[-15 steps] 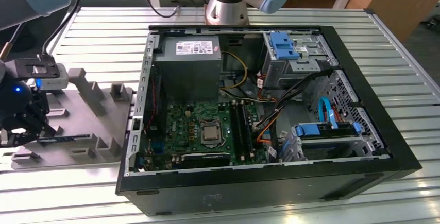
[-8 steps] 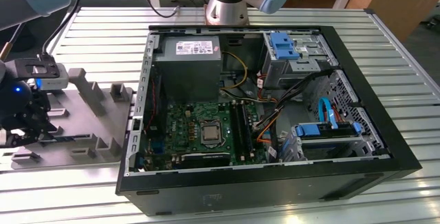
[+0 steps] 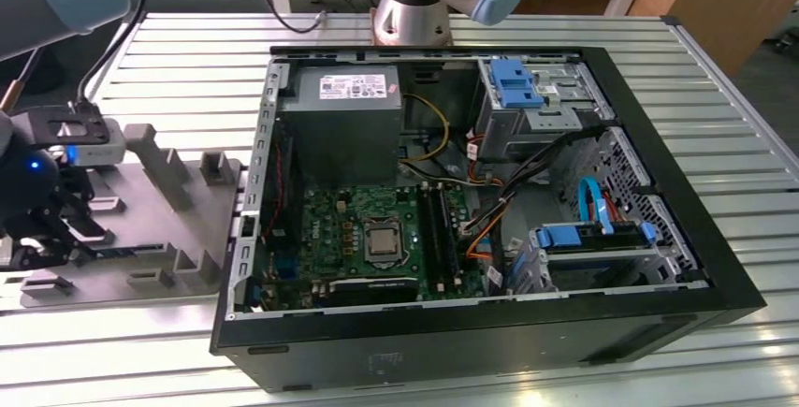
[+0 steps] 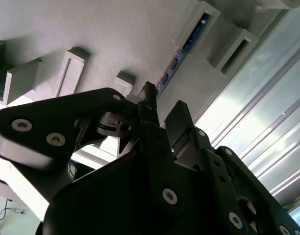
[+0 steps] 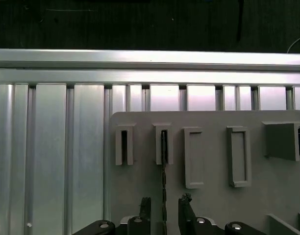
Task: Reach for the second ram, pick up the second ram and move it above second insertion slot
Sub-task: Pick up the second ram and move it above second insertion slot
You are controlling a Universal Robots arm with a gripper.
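On the grey holder [image 3: 175, 225] at the exterior view's left, the gripper [image 5: 164, 209] straddles the second ram [image 5: 164, 171], its fingers [image 5: 145, 208] spread, clear of it. In the first wrist view the stick stands edge-on in its slot, chips unreadable, its near end cut off.

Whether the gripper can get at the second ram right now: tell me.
Probably yes. In the first wrist view the open gripper straddles the second ram, standing on edge in the grey holder, one finger either side; nothing lies between them.
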